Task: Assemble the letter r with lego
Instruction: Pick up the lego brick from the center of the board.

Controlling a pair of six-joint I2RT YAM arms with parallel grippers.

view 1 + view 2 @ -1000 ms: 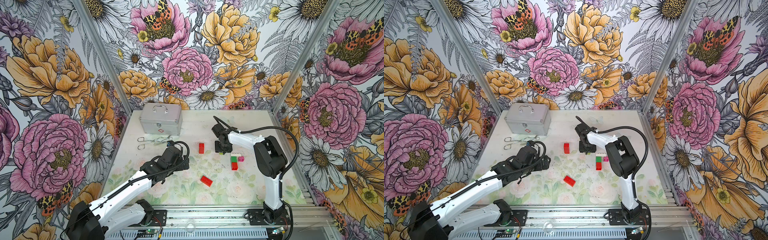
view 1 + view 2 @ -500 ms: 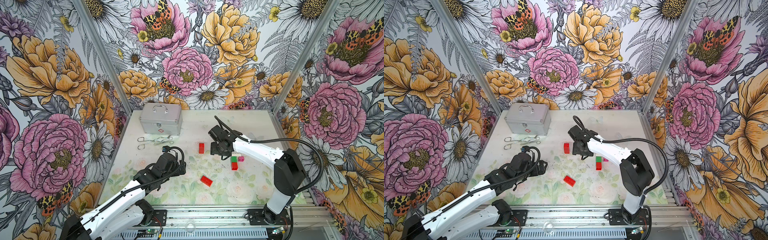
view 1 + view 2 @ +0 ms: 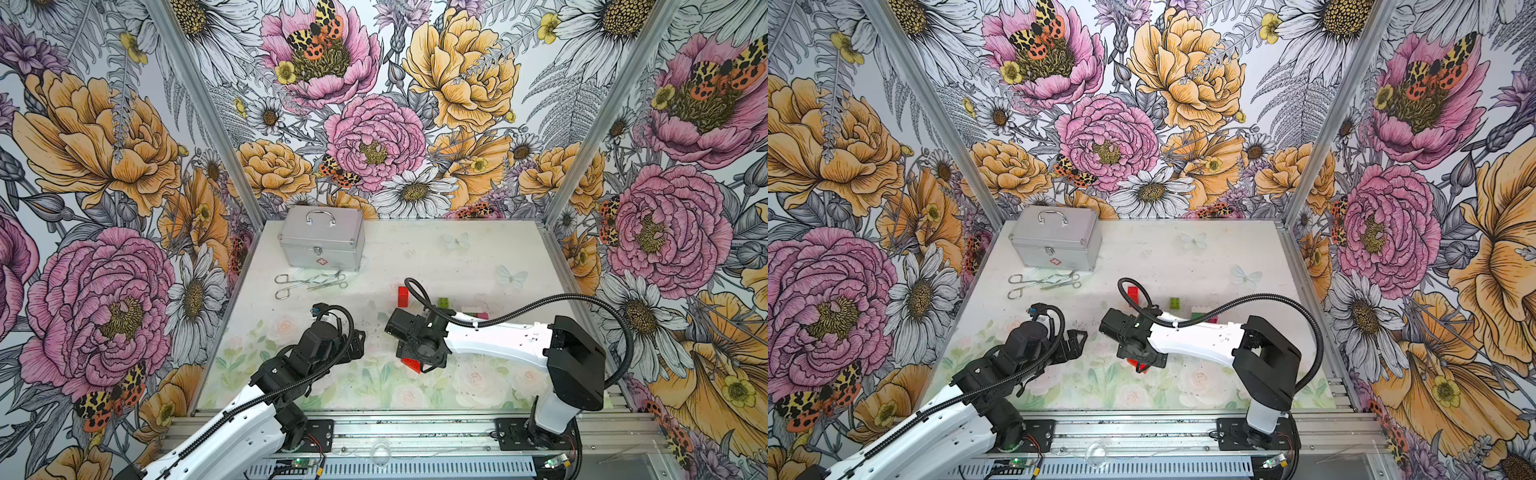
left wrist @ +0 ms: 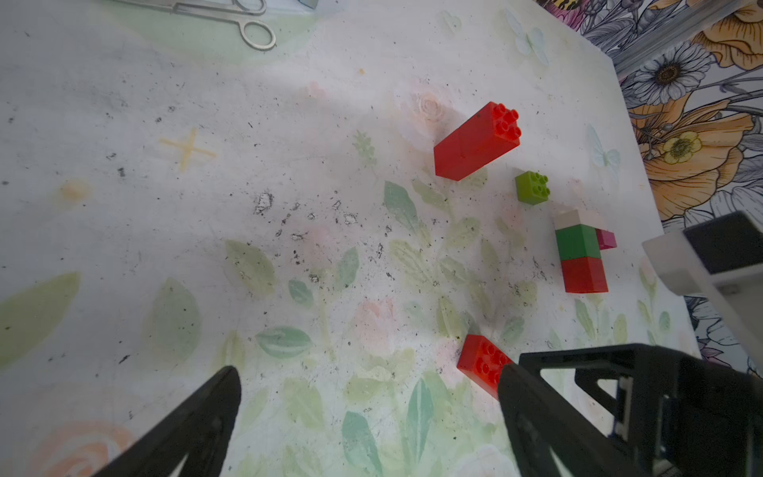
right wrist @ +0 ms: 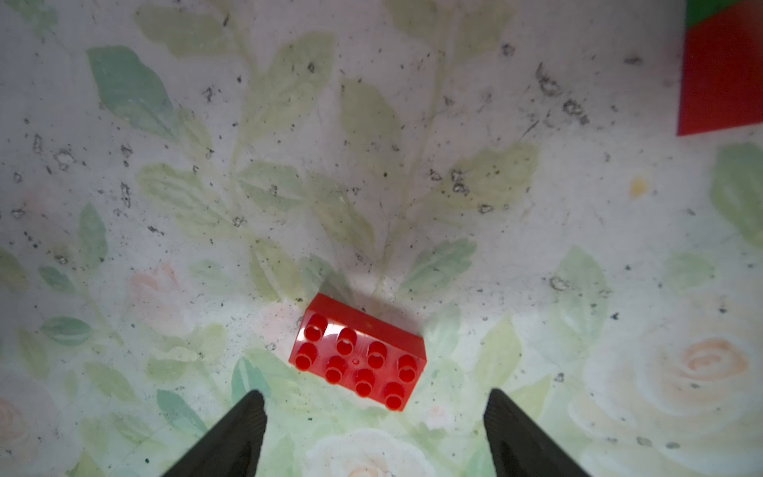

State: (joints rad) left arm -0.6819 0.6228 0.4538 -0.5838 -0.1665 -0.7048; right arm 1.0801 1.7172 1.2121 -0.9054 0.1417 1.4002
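Lego brick (image 5: 357, 356), red with eight studs, lies flat on the counter (image 3: 457, 257) just ahead of the right tool (image 5: 375, 395), whose jaws stand wide, touching nothing. The left tool (image 4: 369, 371) gapes wide, empty. Silver case (image 3: 322, 239) sits closed at the back left; its contents are hidden.

right gripper (image 5: 373, 401) swings nearer, jaws spreading, now above the flat red brick (image 5: 357, 357); a lime green brick (image 3: 444, 302) shows where it was; left gripper (image 3: 354, 341) pulls back.
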